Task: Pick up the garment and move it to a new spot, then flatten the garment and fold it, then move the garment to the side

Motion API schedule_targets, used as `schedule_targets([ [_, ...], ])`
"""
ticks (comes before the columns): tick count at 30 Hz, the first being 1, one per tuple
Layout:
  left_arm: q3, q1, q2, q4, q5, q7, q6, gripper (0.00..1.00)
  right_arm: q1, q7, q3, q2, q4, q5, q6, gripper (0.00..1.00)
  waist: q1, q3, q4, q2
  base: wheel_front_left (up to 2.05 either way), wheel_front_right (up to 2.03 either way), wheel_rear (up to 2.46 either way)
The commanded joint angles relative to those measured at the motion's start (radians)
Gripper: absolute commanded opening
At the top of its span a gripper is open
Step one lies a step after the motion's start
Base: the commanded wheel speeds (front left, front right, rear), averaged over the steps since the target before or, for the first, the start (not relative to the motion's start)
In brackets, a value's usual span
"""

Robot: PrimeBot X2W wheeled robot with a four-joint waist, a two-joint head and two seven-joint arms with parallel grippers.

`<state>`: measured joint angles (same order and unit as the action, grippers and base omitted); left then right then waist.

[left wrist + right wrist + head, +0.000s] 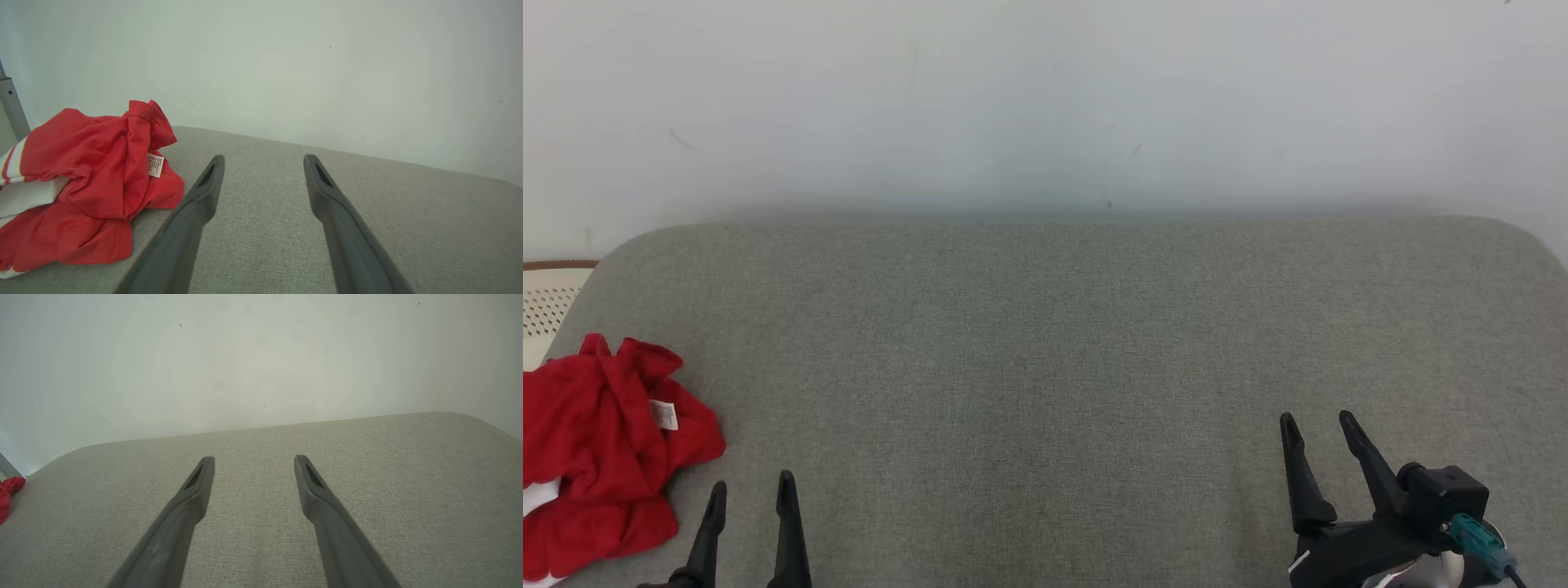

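Fingers of our left gripper stand wide apart with bare grey fabric between them. Our right gripper is spread just as wide and holds nothing. Both hover over the grey cushion, well apart from each other, and the bottom of the head view cuts off their bases.

The garment, red with a white part, lies in a crumpled heap at the cushion's near left end. It is just beside our left gripper, and in the head view a strip of cushion shows between them. That view's left edge cuts the garment off. The bunching hides sleeves, neck and hem, so we cannot tell which way it points. As a heap, its longer run goes from near to far along the cushion's left side.

A small white label sticks out of the folds. We make out rows of reddish print, too small to read.

Beyond the cushion's left end a cream perforated thing with a brown rim is mostly cut off, and we cannot say what it is. Behind everything stands a pale wall.
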<state>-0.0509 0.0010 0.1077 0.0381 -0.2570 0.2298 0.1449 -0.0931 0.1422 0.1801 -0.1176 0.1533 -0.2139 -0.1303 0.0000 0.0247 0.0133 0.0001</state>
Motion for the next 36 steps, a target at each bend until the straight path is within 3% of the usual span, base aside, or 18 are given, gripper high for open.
schedule_targets([
  [1, 0.001, 0.016, 0.001, 0.011, 0.025, 0.008, 0.000, 1.00, 0.000, 0.006, 0.003, 0.001, -0.007, 0.022, -0.001, 1.00, 0.0000, 0.000, 0.001, -0.0001, 0.00, 0.00, 0.00],
  [16, 0.018, 0.026, -0.009, 0.032, 0.142, 0.036, 0.012, 1.00, 0.000, 0.017, 0.015, -0.001, -0.013, 0.105, -0.001, 1.00, 0.0000, 0.007, 0.008, -0.0001, 0.00, 0.00, 0.00],
  [36, 0.037, 0.017, -0.026, 0.024, 0.141, 0.037, -0.018, 1.00, 0.014, 0.003, -0.002, 0.015, -0.019, 0.027, -0.001, 1.00, 0.0000, 0.008, 0.006, -0.0001, 0.00, 0.00, 0.00],
])
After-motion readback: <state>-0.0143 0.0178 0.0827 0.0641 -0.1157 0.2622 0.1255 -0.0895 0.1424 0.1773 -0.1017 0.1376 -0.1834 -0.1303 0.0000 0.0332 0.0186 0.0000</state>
